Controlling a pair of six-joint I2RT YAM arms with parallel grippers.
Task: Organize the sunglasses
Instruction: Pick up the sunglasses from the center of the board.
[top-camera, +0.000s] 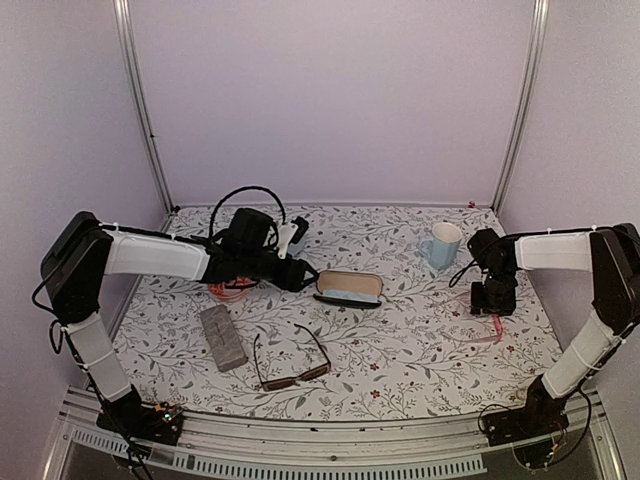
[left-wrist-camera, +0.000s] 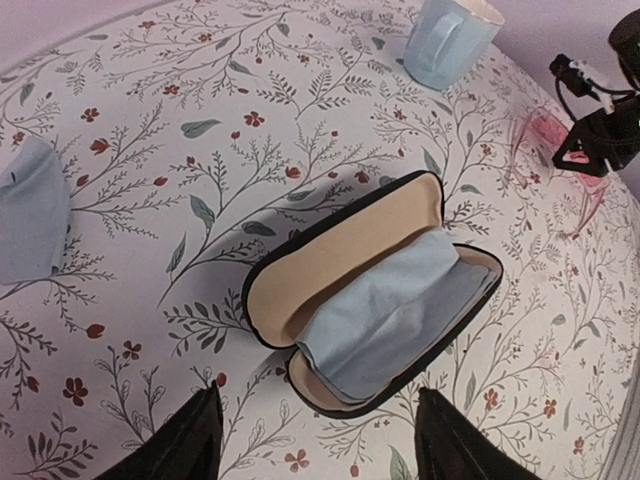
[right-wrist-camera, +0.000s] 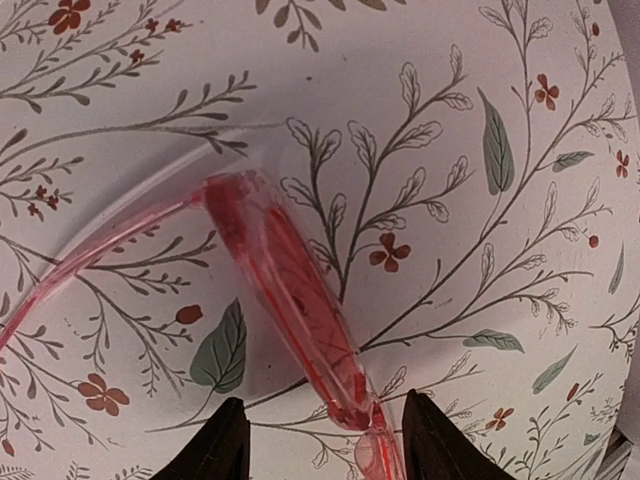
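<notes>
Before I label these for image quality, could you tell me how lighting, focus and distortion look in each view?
Top external: soft, even light, faint shadows, brown-framed glasses crisp. Left wrist: wide-angle curving toward the edges, open black case sharp. Right wrist: very close, pink-red glasses slightly soft, tablecloth print sharp.

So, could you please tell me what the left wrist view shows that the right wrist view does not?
Only the left wrist view shows the open black case with its blue cloth and the light blue mug. Only the right wrist view shows the pink-red sunglasses close up, between its open jaws. Both share the floral table cover and the sunglasses themselves, small in the left view.
</notes>
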